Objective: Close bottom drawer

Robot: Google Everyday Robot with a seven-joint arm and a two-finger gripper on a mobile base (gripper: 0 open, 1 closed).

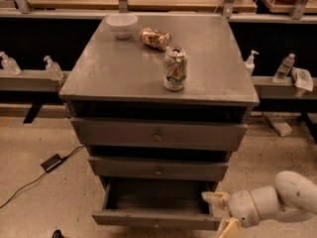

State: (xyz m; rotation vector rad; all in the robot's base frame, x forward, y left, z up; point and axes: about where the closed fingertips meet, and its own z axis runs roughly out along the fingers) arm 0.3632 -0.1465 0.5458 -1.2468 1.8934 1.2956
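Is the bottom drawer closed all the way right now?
No, the bottom drawer sticks out with its inside showing, and the gripper sits at its right front corner.

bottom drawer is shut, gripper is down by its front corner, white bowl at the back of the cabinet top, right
Not quite. The bottom drawer is pulled out, not shut, and the camera view shows its open inside. The rest holds: the gripper, fingers apart, is down by the drawer's front corner, and the white bowl sits at the back of the cabinet top.
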